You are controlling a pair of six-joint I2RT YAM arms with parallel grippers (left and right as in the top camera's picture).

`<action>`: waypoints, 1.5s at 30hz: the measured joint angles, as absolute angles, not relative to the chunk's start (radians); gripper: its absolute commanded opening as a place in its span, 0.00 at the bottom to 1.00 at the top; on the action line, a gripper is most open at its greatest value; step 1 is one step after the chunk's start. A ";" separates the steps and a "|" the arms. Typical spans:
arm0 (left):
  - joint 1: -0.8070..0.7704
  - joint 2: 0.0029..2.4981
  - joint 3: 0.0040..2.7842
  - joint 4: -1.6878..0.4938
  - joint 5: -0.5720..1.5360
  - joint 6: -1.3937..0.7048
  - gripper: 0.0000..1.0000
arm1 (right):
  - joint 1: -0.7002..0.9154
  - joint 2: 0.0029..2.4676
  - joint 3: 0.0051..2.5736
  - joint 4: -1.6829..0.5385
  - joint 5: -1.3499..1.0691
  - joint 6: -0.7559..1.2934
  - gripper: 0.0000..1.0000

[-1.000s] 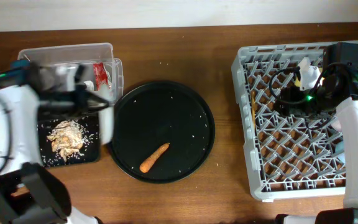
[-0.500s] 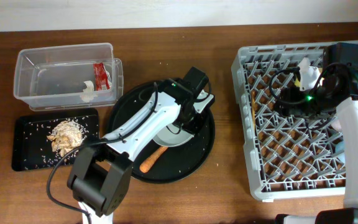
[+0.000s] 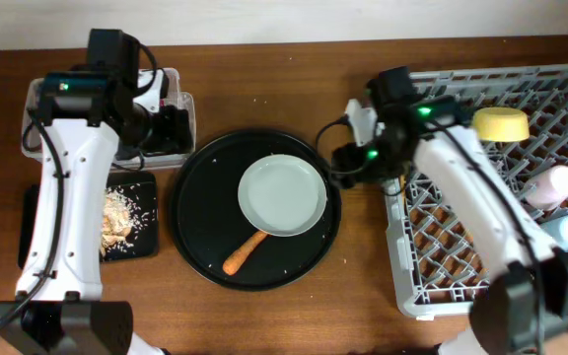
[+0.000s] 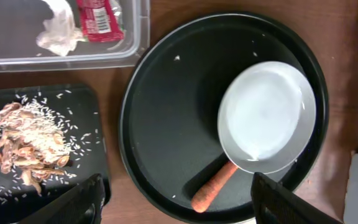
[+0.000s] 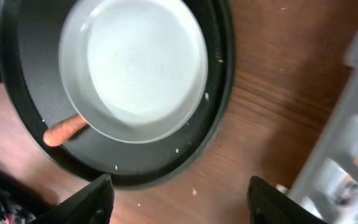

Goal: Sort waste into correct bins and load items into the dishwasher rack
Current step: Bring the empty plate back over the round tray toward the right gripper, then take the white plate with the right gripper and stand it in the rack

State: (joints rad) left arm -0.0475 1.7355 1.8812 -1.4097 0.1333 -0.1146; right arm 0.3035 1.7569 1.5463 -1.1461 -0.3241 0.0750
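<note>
left gripper (image 4: 176, 186) has left the plate (image 4: 266, 115), right gripper (image 5: 180, 183) still approaching; both spread wide, empty.

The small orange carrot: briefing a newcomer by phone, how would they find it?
Find the large round black tray in the overhead view's centre. On it sits a pale grey round plate; the small orange carrot lies at the plate's rim on the robot's side, the only orange, tapered thing there.

Pale grey plate (image 3: 282, 197) lies flat on the round black tray (image 3: 205, 197), its rim over one end of the orange carrot (image 3: 245, 251). Red wrapper (image 4: 98, 17) and white tissue (image 4: 58, 34) sit in the clear tub (image 4: 129, 43); rice and scraps (image 4: 27, 140) on the black rectangular tray (image 4: 86, 106). Yellow bowl (image 3: 501, 124), pink cup (image 3: 552, 184) and blue cup (image 3: 566, 232) rest in the grey rack (image 3: 442, 266).
</note>
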 measured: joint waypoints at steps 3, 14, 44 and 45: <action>-0.038 1.736 1.881 -1.411 0.133 -0.114 0.76 | 0.364 1.929 1.546 -1.131 -0.324 0.155 0.58; -0.038 1.736 1.881 -1.416 0.133 -0.114 0.77 | 0.389 2.135 1.546 -0.997 -0.342 0.280 0.04; -0.038 1.736 1.881 -1.412 0.133 -0.114 0.77 | -0.009 1.797 1.665 -1.067 0.752 0.176 0.04; -0.038 1.736 1.881 -1.412 0.133 -0.115 0.79 | 0.012 1.797 1.665 -1.070 0.751 0.179 0.04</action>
